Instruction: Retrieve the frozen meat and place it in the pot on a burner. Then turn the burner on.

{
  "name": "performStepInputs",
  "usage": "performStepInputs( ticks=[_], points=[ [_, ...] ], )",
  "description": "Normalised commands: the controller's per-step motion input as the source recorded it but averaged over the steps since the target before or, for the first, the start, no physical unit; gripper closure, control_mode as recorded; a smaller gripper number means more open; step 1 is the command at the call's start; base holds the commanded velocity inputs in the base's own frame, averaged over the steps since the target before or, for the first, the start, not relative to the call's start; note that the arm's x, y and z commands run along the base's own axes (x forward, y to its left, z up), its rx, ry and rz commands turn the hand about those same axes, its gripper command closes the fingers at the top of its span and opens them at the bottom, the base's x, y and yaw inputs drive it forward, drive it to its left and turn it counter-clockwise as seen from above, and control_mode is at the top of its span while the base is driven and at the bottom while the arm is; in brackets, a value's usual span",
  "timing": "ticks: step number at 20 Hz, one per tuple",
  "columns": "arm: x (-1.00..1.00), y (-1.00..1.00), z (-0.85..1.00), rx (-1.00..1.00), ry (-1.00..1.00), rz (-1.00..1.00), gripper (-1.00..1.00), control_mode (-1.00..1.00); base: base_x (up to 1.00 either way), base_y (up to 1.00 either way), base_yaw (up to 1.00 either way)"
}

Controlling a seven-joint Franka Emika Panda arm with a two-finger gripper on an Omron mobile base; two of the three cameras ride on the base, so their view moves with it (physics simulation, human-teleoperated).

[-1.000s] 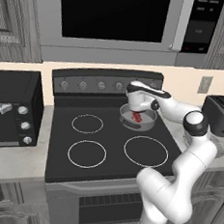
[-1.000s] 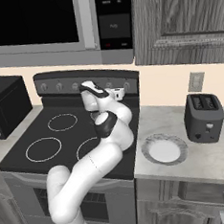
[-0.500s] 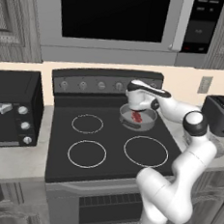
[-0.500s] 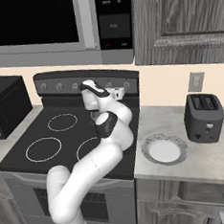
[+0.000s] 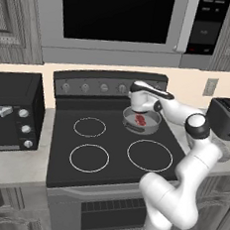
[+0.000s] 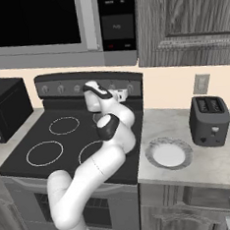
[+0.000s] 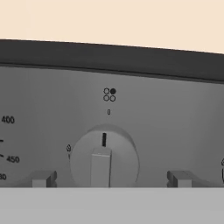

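The small red chunk of frozen meat (image 5: 141, 120) lies inside the shallow round grey metal pot (image 5: 153, 122), which sits on the back right burner of the black glass-top stove (image 5: 64, 142). The white arm's gripper (image 7: 109, 179) is up at the stove's grey control panel (image 7: 175, 113), its two fingers (image 7: 43, 179) spread wide to either side of a round grey knob (image 7: 104, 161) and not touching it. The knob's dark mark points straight up at the "0", under a four-dot burner symbol (image 7: 109, 94) whose upper right dot is filled.
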Motion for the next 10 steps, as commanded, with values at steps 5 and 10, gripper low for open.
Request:
performStepInputs(
  ticks=[5,10],
  points=[
    [0.11,0.07,0.0,0.0,0.0,-0.02,-1.0,-1.0,0.0,0.0,0.0],
    [0.1,0.04,0.03,-0.01,0.0,-0.01,-1.0,-1.0,0.0,0.0,0.0]
  ],
)
